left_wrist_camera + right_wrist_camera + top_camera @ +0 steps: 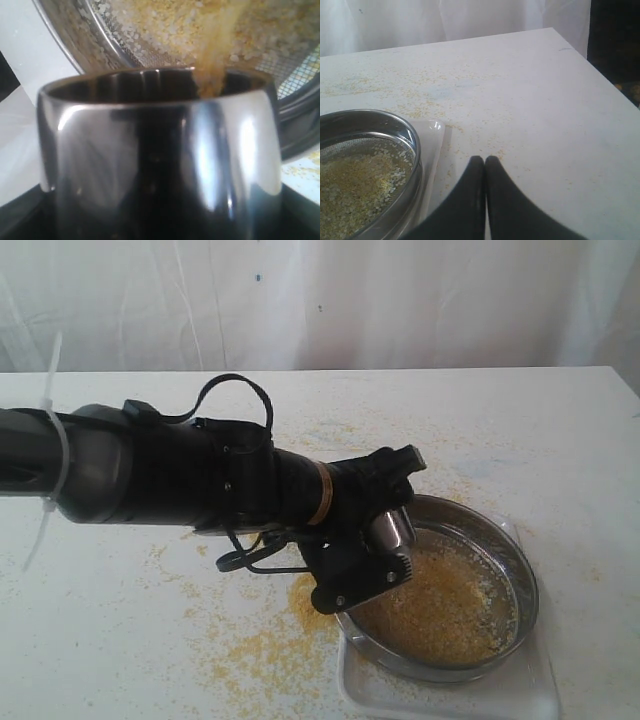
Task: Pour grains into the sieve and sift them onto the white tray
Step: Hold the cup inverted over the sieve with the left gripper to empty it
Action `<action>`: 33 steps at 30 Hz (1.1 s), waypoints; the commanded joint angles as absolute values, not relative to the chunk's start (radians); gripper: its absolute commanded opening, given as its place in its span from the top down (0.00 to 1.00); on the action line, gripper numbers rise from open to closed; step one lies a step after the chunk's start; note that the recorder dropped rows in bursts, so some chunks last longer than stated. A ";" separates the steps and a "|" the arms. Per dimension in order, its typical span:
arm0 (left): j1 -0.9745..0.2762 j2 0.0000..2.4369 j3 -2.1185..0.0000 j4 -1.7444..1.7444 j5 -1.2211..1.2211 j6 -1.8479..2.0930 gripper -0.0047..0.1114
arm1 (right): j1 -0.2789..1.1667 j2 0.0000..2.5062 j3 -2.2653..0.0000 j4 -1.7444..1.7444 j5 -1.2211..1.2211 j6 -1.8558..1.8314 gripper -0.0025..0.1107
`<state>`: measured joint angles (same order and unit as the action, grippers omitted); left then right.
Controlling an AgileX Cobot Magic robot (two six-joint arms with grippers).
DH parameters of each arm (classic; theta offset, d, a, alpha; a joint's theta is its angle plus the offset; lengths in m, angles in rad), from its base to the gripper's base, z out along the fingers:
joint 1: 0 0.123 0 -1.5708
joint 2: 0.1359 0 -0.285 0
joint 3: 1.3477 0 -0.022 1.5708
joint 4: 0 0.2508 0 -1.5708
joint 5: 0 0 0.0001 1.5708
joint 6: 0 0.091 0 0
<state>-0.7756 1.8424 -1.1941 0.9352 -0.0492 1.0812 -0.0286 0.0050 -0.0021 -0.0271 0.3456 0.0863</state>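
My left gripper point(392, 525) is shut on a small shiny steel cup point(392, 530), tipped over the far-left rim of the sieve point(522, 565). In the left wrist view a stream of yellow-tan grains point(220, 60) runs from the cup point(150, 165) onto the wire mesh. Grains point(450, 605) cover most of the sieve's bottom. The sieve rests on the white tray point(520, 695). My right gripper point(485, 162) is shut and empty, low over the table beside the tray point(432, 135) and sieve point(405, 130). It does not show in the exterior view.
Spilled grains point(260, 650) lie scattered on the white table left of the tray, and thinly behind it point(420, 90). The left arm point(180, 475) reaches across the table's left half. A table edge point(580, 55) runs close to the right gripper's side.
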 commanded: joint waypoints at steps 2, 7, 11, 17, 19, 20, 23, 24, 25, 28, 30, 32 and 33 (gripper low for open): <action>-0.792 1.844 -1.199 0.997 -0.066 1.080 0.96 | -0.032 0.000 0.000 -0.032 0.341 0.083 0.98; -0.792 1.844 -1.199 1.037 -0.086 1.162 0.96 | -0.032 0.000 0.000 -0.032 0.341 0.083 0.98; -0.792 1.844 -1.199 1.037 -0.090 1.166 0.96 | -0.032 0.000 0.000 -0.032 0.341 0.083 0.98; -0.792 1.844 -1.199 1.058 -0.090 1.169 0.96 | -0.032 0.000 0.000 -0.032 0.341 0.083 0.98; -0.792 1.844 -1.199 1.075 -0.090 1.195 0.96 | -0.032 0.000 0.000 -0.032 0.341 0.083 0.98; -0.792 1.844 -1.199 1.088 -0.090 1.212 0.96 | -0.032 0.000 0.000 -0.032 0.341 0.083 0.98; -0.792 1.842 -1.201 1.102 -0.077 1.260 0.96 | -0.032 0.000 0.000 -0.032 0.341 0.083 0.98; -0.792 1.842 -1.201 1.102 -0.077 1.260 0.96 | -0.032 0.000 0.000 -0.032 0.341 0.083 0.98; -0.792 1.842 -1.201 1.102 -0.077 1.260 0.96 | -0.032 0.000 0.000 -0.032 0.341 0.083 0.98; -0.792 1.849 -1.199 1.100 -0.103 1.244 0.96 | -0.032 0.000 0.000 -0.032 0.341 0.083 0.98; -0.796 1.864 -1.199 1.066 -0.122 1.229 0.96 | -0.032 0.000 0.000 -0.032 0.341 0.083 0.98; -0.801 1.877 -1.199 1.063 -0.107 1.237 0.96 | -0.032 0.000 0.000 -0.032 0.341 0.083 0.98; -0.801 1.879 -1.199 1.063 -0.102 1.247 0.96 | -0.032 0.000 0.000 -0.032 0.341 0.083 0.98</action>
<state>-0.7925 1.8699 -1.1941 1.0702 -0.1073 1.2438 -0.0286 0.0050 -0.0021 -0.0271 0.3456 0.0863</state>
